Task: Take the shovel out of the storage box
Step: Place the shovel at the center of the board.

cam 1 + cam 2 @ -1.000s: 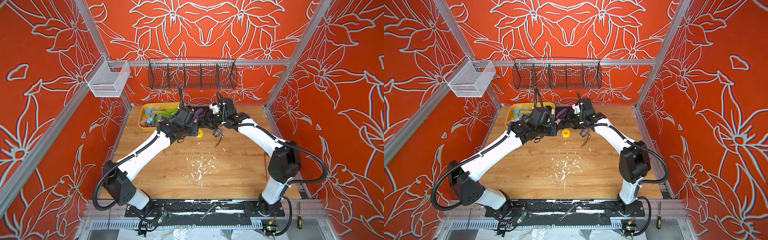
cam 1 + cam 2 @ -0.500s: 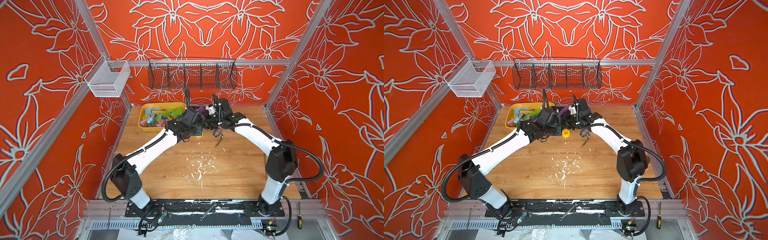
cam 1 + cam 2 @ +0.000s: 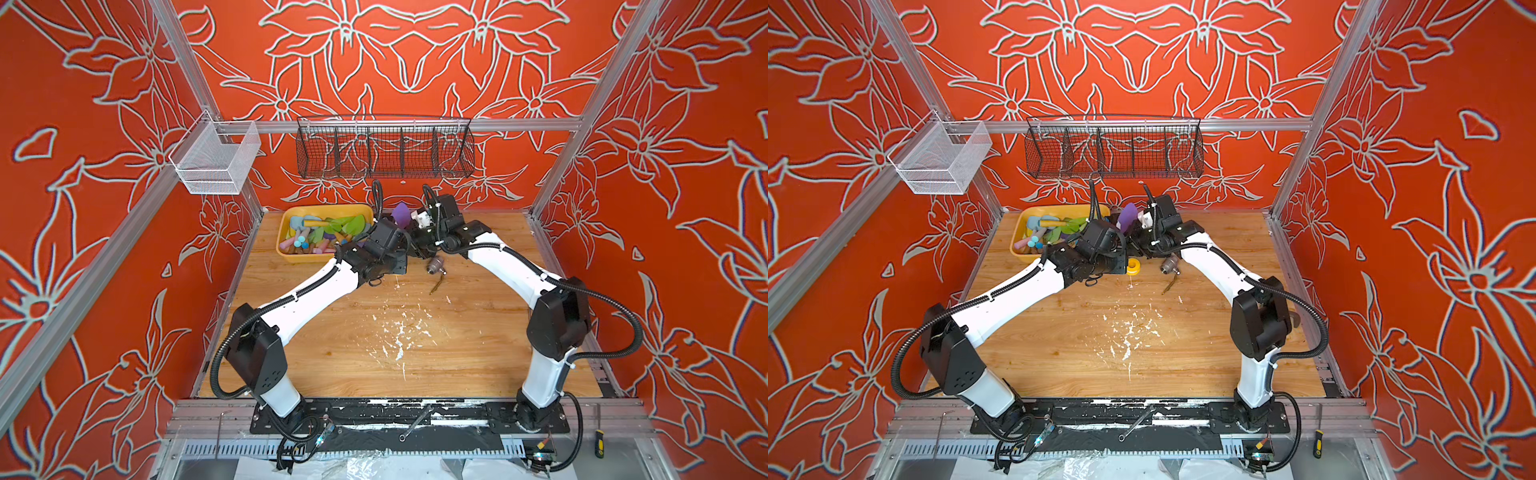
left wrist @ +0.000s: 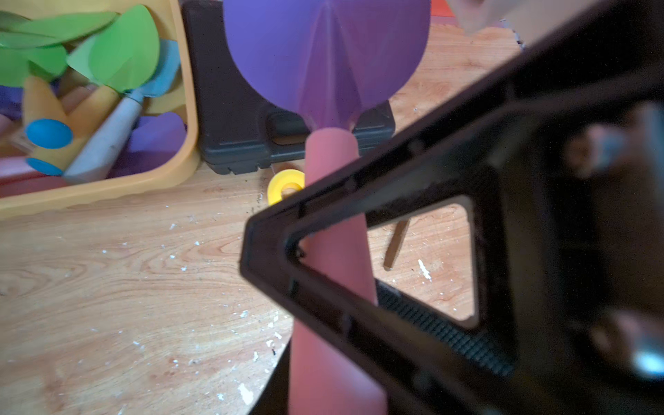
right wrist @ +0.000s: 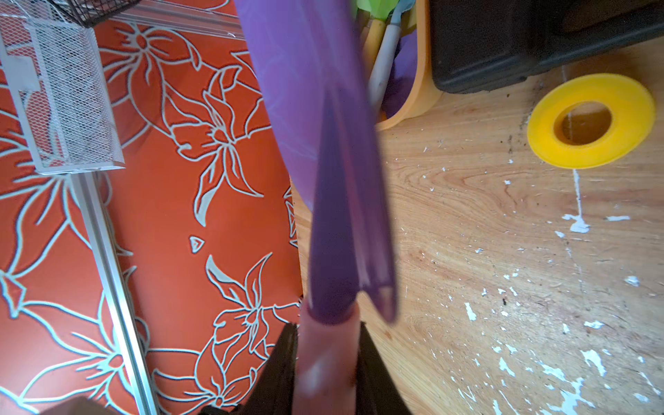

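Right fingers point(image 5: 278, 373) were clenched on the pink handle of the purple shovel point(image 5: 316, 143), one black finger pressed to each side of it just under the blade. Whether the left fingers point(image 4: 275, 391) were grasping the same handle lower down or were released I could not tell; the handle ran up past them, with a right finger crossing in front of it. Both arms met at the back of the tabletop point(image 3: 374, 353), and in both top views the shovel point(image 3: 401, 214) point(image 3: 1127, 216) stood with its blade up, clear of the yellow storage box point(image 3: 307, 258) and just beside the end of it nearer the right arm, over the black tool case point(image 4: 233, 107). In the box lay a heap of other shovels point(image 3: 332, 226), green and blue among them. A yellow ring point(image 5: 539, 140) and a metal drill chuck point(image 3: 435, 264) lay on the wood near the arms
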Motion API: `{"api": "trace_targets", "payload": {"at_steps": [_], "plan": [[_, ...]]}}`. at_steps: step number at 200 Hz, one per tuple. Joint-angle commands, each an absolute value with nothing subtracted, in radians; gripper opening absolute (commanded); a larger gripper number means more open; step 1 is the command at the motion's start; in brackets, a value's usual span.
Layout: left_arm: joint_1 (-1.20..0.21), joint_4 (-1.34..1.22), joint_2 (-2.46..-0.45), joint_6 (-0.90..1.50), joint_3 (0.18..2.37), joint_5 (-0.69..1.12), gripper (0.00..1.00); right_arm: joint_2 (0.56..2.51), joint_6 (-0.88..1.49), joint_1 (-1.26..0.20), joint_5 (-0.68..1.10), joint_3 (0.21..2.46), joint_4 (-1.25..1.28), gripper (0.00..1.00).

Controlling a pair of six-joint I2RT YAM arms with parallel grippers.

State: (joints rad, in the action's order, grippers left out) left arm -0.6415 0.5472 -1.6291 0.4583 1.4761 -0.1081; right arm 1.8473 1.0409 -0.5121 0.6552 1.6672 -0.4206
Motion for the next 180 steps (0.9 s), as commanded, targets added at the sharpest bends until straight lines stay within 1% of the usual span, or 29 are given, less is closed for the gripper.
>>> {"api": "trace_targets", "payload": {"at_steps": [1,9,16,33,56,92,116,134,156,180], "plan": [[-0.633,0.476,-1.586,0.478,1.481,-0.029,0.62,1.854,0.935,-0.497,0.653,1.680,-0.514,0.00],[-0.621,0.467,-1.567,0.485,1.467,0.004,0.69,1.844,0.906,-0.481,0.646,1.669,-0.532,0.00],[-0.608,0.452,-1.549,0.490,1.449,0.043,0.73,1.835,0.891,-0.463,0.647,1.651,-0.531,0.00],[-0.569,0.423,-1.500,0.512,1.405,0.139,0.78,1.812,0.862,-0.407,0.663,1.597,-0.512,0.00],[-0.523,0.422,-1.423,0.519,1.359,0.216,0.81,1.801,0.749,-0.322,0.670,1.571,-0.550,0.00],[-0.450,0.474,-1.326,0.524,1.324,0.250,0.83,1.857,0.518,-0.171,0.674,1.587,-0.652,0.00],[-0.392,0.479,-1.296,0.539,1.301,0.288,0.83,1.995,0.361,-0.092,0.634,1.712,-0.761,0.00],[-0.379,0.510,-1.297,0.528,1.318,0.285,0.83,2.117,0.285,-0.068,0.624,1.833,-0.815,0.00],[-0.373,0.539,-1.304,0.527,1.336,0.288,0.83,2.260,0.240,-0.067,0.583,1.993,-0.871,0.00],[-0.368,0.547,-1.301,0.542,1.335,0.277,0.83,2.382,0.244,-0.067,0.555,2.108,-0.862,0.00]]}}
